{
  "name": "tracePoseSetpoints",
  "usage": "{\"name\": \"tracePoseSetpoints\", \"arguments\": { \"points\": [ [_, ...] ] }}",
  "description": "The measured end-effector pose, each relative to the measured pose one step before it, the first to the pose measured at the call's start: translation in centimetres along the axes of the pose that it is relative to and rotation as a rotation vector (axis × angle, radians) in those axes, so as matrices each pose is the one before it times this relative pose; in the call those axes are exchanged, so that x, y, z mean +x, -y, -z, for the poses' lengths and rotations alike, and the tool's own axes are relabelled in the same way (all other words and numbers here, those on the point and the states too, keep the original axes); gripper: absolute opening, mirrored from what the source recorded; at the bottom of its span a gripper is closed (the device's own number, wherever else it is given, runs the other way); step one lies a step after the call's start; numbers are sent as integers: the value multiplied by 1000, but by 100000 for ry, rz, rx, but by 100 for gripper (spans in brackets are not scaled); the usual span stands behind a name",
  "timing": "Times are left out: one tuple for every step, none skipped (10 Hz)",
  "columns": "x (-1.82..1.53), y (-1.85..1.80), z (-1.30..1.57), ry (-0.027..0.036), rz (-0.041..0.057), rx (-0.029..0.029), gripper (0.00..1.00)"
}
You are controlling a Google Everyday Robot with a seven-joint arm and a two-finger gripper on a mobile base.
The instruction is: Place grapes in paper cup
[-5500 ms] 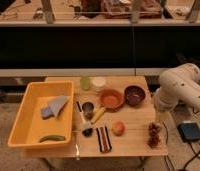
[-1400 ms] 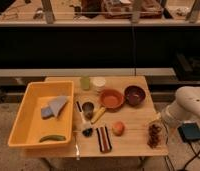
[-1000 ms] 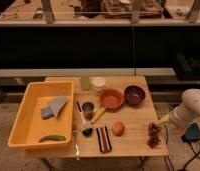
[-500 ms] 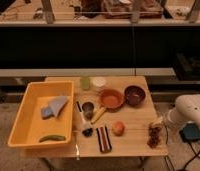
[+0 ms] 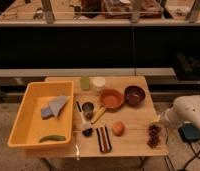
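Purple grapes point(image 5: 154, 135) lie at the front right corner of the wooden table point(image 5: 137, 131), well apart from the white paper cup point(image 5: 98, 83) at the back edge (beside the pale green cup point(image 5: 85, 83), don't mix them). Approach step, I judge: gripper point(image 5: 163, 122) hangs at the table's right edge just beside the grapes, jaws spread, nothing held. Next it must drop onto the bunch and close.

place: robot test lab | signs: lone wooden table point(image 5: 138, 142) of assorted props, yellow bin point(image 5: 23, 112) at 9 o'clock, railing point(image 5: 93, 22) at 12 | white robot arm point(image 5: 190, 111) at 3 o'clock, gripper point(image 5: 159, 121) at table edge
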Motion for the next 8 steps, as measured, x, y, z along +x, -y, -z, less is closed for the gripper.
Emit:
{"name": "tracePoseSetpoints", "arguments": {
  "points": [
    [128, 88, -400, 165, -144, 213, 65],
    [41, 375, -433, 363, 226, -164, 65],
    [67, 273, -214, 63, 343, -383, 65],
    [44, 277, -361, 437, 242, -603, 65],
    [300, -49, -517, 729, -1057, -128, 65],
    [44, -312, -428, 1718, -1293, -629, 65],
    [230, -144, -285, 411, -973, 205, 64],
    [105, -232, -367, 1600, -1170, -455, 54]
  ]
}}
